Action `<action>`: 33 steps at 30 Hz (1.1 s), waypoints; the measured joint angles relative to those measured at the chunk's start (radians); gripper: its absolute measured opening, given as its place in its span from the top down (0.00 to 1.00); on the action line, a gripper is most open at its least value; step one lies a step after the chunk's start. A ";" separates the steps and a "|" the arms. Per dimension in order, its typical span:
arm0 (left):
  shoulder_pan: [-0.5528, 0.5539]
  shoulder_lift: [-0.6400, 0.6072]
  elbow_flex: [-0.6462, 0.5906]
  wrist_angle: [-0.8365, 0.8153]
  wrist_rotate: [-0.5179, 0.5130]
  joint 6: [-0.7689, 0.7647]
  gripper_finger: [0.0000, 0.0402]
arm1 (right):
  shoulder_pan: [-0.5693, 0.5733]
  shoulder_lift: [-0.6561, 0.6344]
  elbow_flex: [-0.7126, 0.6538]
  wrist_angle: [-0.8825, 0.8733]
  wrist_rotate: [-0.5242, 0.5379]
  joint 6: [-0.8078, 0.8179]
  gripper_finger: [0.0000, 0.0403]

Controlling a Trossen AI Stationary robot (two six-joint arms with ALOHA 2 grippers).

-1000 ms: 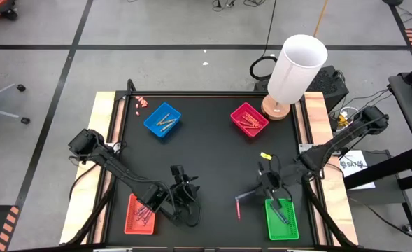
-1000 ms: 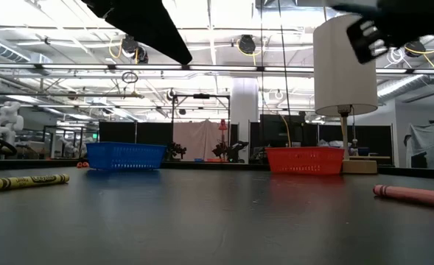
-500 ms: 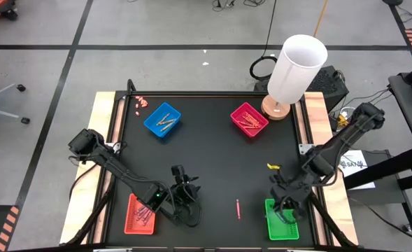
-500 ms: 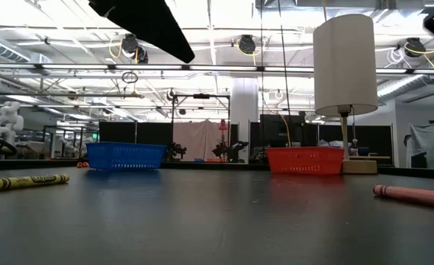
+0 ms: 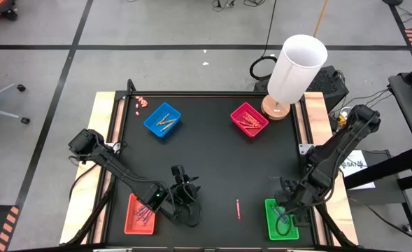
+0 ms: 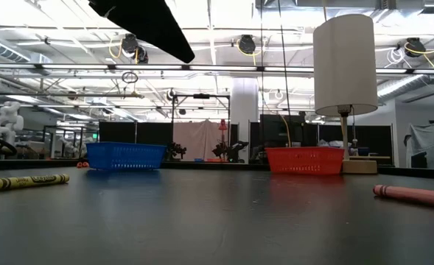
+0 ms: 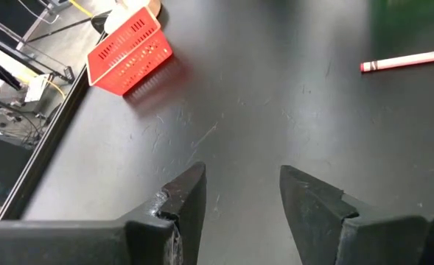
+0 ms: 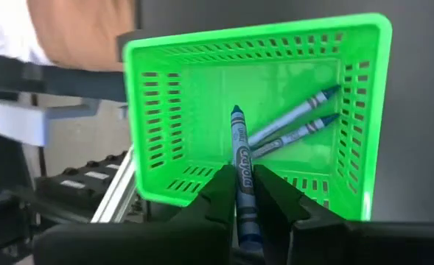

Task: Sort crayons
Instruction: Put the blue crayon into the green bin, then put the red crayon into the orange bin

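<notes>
right gripper poised to drop a blue crayon into the green tray

nearest the front edge, the right gripper (image 8: 245,193) hangs over the green tray (image 5: 281,220), its fingers pinching a blue crayon (image 8: 242,171) that points into the tray. two more blue crayons (image 8: 294,124) lie on the tray floor, near the far wall. the left gripper (image 7: 240,193) waits low over the bare mat beside the red tray (image 5: 140,213), fingers spread and holding nothing.

between the two arms a pink crayon (image 5: 238,208) lies loose on the black table (image 5: 212,161), well apart from any tray. the low view shows a yellow crayon (image 6: 23,181) also loose on the mat. at the far side sit the blue tray (image 5: 162,120) and the magenta tray (image 5: 248,119), each holding crayons, with a white lamp (image 5: 295,68) beyond the magenta one.

assessment: the step in hand is the release. the crayon tip is over the tray's middle, so placement looks sound. recommend lowering until the tip is below the rim before parting the fingers, so the stick cannot bounce over the mesh wall, then lifting straight up. remaining work appears to be the loose pink and yellow sticks.
</notes>
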 joint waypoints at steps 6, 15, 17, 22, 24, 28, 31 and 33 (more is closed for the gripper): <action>0.000 0.000 0.000 0.000 0.000 0.000 0.57 | 0.004 0.068 -0.001 0.000 -0.001 0.055 0.83; 0.000 0.000 0.000 0.000 0.000 0.000 0.57 | 0.002 0.050 0.004 -0.014 -0.109 0.168 0.60; 0.000 0.000 0.000 0.000 0.000 0.000 0.57 | 0.004 0.047 0.024 -0.024 -0.125 0.196 0.58; 0.000 0.000 0.000 0.000 0.000 0.000 0.57 | 0.004 0.046 0.099 -0.048 -0.096 0.169 0.59; 0.000 0.000 0.000 0.000 0.000 0.000 0.57 | 0.003 0.046 0.133 -0.048 -0.059 0.132 0.60; 0.000 0.000 0.000 0.000 0.000 0.000 0.57 | 0.003 0.045 0.189 -0.051 0.044 0.055 0.62; 0.003 0.000 0.000 0.000 0.000 0.000 0.57 | -0.006 0.046 0.214 -0.053 0.144 -0.052 0.64; 0.008 0.000 0.000 0.000 0.000 -0.001 0.57 | -0.023 0.052 0.217 -0.044 0.186 -0.136 0.64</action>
